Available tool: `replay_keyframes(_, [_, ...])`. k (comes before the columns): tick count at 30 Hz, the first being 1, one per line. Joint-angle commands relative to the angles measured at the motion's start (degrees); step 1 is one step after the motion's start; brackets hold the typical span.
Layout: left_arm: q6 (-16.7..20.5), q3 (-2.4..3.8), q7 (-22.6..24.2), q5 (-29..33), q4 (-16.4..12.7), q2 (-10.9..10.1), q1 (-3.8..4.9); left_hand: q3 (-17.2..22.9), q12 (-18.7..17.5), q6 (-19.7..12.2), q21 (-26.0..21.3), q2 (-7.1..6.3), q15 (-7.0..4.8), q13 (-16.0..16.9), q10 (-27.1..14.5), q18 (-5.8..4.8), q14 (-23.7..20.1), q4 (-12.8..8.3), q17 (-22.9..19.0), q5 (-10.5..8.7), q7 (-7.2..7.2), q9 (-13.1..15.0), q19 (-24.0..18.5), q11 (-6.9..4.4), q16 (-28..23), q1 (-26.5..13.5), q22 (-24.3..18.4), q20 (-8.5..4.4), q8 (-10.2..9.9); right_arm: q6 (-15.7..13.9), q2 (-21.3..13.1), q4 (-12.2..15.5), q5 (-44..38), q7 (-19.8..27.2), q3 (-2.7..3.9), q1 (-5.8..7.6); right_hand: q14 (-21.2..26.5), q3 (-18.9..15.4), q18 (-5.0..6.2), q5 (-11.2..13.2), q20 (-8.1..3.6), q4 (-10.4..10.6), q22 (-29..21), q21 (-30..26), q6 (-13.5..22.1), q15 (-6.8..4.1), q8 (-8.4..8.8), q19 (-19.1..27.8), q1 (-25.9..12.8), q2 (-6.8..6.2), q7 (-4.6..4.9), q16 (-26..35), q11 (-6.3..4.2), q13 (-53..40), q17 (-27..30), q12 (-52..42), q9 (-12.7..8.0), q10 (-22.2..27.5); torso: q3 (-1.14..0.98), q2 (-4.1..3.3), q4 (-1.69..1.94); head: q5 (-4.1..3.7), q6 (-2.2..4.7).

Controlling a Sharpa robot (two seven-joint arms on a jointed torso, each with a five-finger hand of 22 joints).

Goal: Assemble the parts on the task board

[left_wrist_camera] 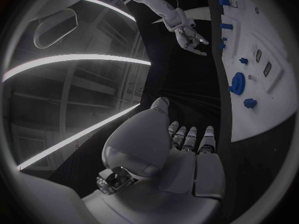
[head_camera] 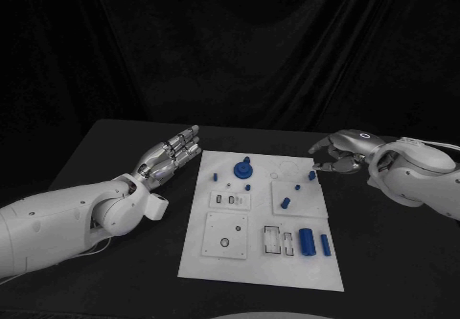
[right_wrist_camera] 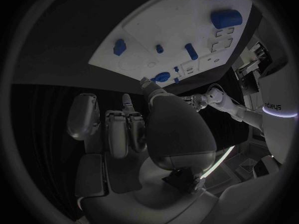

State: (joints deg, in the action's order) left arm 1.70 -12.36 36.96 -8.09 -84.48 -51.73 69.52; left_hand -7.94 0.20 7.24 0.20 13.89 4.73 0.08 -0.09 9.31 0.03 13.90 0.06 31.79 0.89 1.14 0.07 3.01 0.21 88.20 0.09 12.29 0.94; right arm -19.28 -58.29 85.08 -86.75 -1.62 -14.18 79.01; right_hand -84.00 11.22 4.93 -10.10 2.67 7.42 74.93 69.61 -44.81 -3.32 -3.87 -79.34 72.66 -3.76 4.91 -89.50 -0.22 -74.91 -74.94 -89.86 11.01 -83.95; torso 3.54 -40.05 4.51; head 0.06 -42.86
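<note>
Head view: black table (head_camera: 115, 143), white task board (head_camera: 240, 266), left hand (head_camera: 173, 154) spread, right hand (head_camera: 338, 154) curled empty.

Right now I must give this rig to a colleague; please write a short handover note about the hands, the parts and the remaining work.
Left hand: open, holds nothing, fingers stretched out, beside the left edge of the task board.
Right hand: fingers curled in, nothing seen in them, off the board's far right corner.
Parts: the round blue part and small blue pegs are at the far half; two blue cylinders lie at the near right.
Done: cannot tell how many parts are seated.
Left: the lying cylinders appear unplaced; neither hand touches a part.
</note>
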Motion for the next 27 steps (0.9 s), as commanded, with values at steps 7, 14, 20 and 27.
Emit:
replay_keyframes(7, [-0.4,0.04,0.8,0.0,-0.2,-0.2,0.02,0.5,-0.2,-0.8,-0.2,-0.12,0.48,-0.1,0.1,1.01,0.0,-0.1,-0.1,0.24,-1.52,-0.1,-0.1,0.85,-0.2,0.2,-0.1,0.44,0.2,-2.2,-1.4,-1.7,-0.1,1.1,-0.06,-2.68,-5.7,-1.3,-0.09,1.0,-0.24,0.8,2.6,0.1,0.0,-0.74,-0.08,-0.7,-0.1,-1.31,-0.23,0.7,-0.4,-15.1,-13.8,-0.1,-0.2,-6.0,-0.09,0.09,-0.52,0.01,-0.27])
replay_keyframes(14, [-0.3,0.04,0.8,0.0,-0.3,-0.3,0.01,0.6,-0.2,-0.7,-0.2,-0.13,0.59,-0.1,0.1,1.0,0.0,-0.2,-0.1,0.27,-1.79,0.0,-0.1,0.44,-0.2,0.2,-0.1,0.45,0.2,-1.7,-0.8,-3.5,-0.1,1.3,-0.06,-3.53,-5.4,-1.5,-0.01,1.4,-0.28,1.0,2.4,-0.4,-0.2,-0.75,-0.2,-0.5,0.2,-1.53,-0.18,1.4,-0.39,-15.1,-13.1,-0.1,-0.3,-6.0,-0.13,0.09,-0.44,0.06,-0.75])
replay_keyframes(20, [-0.2,0.04,0.9,0.0,-0.4,-0.5,0.01,0.8,-0.2,-1.7,-0.2,-0.22,0.7,-0.1,0.1,0.99,0.0,-0.4,-0.1,0.27,-3.64,-0.2,-0.1,0.62,-0.2,0.0,-0.1,0.46,0.0,-1.7,0.1,-4.6,-0.4,1.0,-0.07,-4.18,-5.3,-1.5,0.04,1.3,-0.28,1.1,2.3,-0.8,-0.8,-0.75,-0.44,-0.4,0.8,-1.52,-0.13,1.9,-0.36,-15.1,-12.5,-0.1,-0.3,-6.0,0.02,0.16,-0.79,0.26,-0.87])
replay_keyframes(27, [-0.2,0.04,0.9,0.0,-0.4,-0.4,0.01,1.0,-0.2,-3.1,-0.2,-0.23,0.79,-0.1,0.1,0.98,0.0,-0.5,-0.1,0.28,-5.46,-0.4,-0.1,0.69,-0.2,-0.2,-0.1,0.48,-0.2,-1.4,1.3,-5.8,-0.6,0.8,-0.07,-4.66,-5.1,-1.5,0.14,1.2,-0.27,1.2,2.0,-1.3,-1.1,-0.71,-0.55,-0.2,1.1,-1.34,-0.01,2.4,-0.29,-15.1,-12.0,-0.1,-0.3,-6.0,0.03,0.21,-0.47,-0.06,-0.95])
